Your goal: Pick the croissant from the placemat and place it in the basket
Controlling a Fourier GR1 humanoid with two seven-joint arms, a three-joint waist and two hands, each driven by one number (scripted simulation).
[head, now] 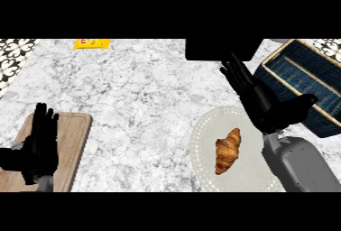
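The right hand (263, 101), fingers spread and holding nothing, hovers at one o'clock of the croissant (228, 150), which lies on the placemat (206, 135), its long axis running from twelve to six o'clock. A grasp across the tapered tips could slip; the basket (303, 85) rim might snag it. The left hand (36, 144) rests open at nine o'clock.

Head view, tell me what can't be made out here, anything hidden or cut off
- Basket: its right side runs off the view's edge, and the right hand covers part of its near wall.
- Placemat: the right forearm hides its right edge.
- Wooden board: the left hand covers part of it, and its near end is cut off.
- Yellow item at the far edge: cut off, too small to identify.
- Croissant: fully visible.
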